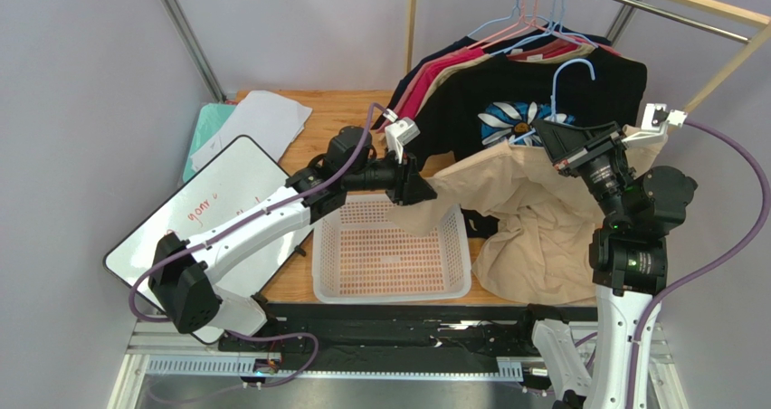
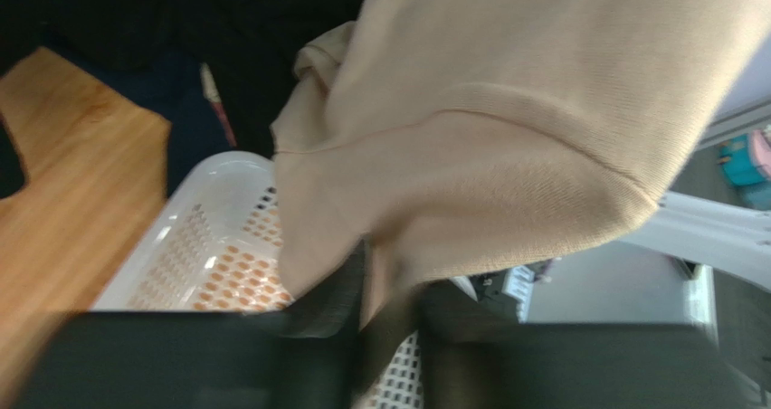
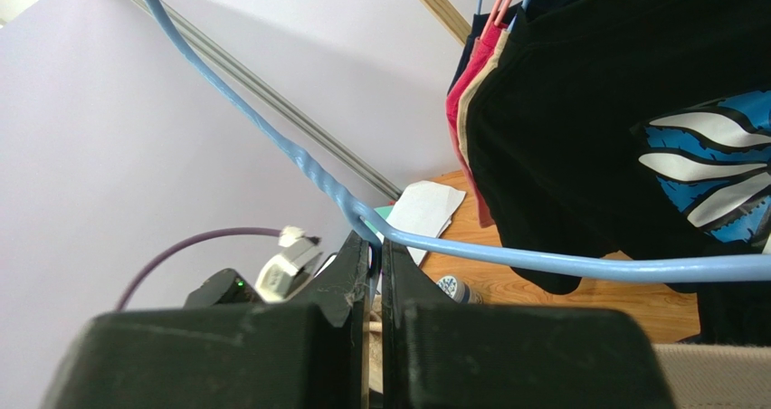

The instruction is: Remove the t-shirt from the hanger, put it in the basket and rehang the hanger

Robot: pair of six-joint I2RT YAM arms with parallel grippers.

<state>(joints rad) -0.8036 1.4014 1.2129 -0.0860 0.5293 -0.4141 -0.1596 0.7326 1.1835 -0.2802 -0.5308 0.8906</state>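
Note:
A beige t-shirt (image 1: 534, 212) hangs in loose folds between my two grippers, above the table's right side. My left gripper (image 1: 418, 190) is closing on one edge of it and holds it over the white basket; in the left wrist view the cloth (image 2: 489, 128) fills the frame and runs down between the dark fingers (image 2: 326, 296). My right gripper (image 1: 554, 137) is shut on the light blue hanger (image 1: 568, 83), near the base of its hook. In the right wrist view the blue wire (image 3: 543, 262) passes between the closed jaws of the right gripper (image 3: 374, 246).
A white perforated basket (image 1: 391, 287) sits on the wooden table below the left gripper. Black, red and tan shirts (image 1: 507, 88) hang on the metal rail (image 1: 688, 6) behind. A whiteboard (image 1: 213, 201) and papers (image 1: 258, 119) lie at the left.

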